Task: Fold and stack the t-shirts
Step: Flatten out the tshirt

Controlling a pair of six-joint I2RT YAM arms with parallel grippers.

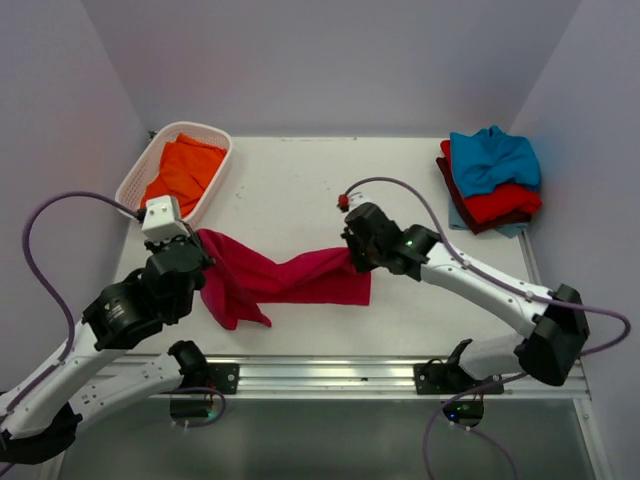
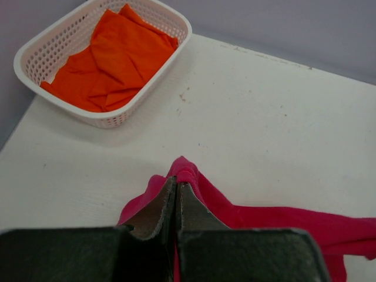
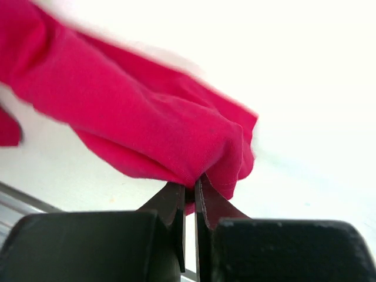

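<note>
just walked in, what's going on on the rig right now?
Both arms hold one crimson-pink t-shirt between them. The left gripper is shut on its left end and the right gripper on its right end; the cloth is bunched, not yet folded. An orange t-shirt lies in the white basket at far left. A stack topped by a teal-blue t-shirt sits far right.
</note>
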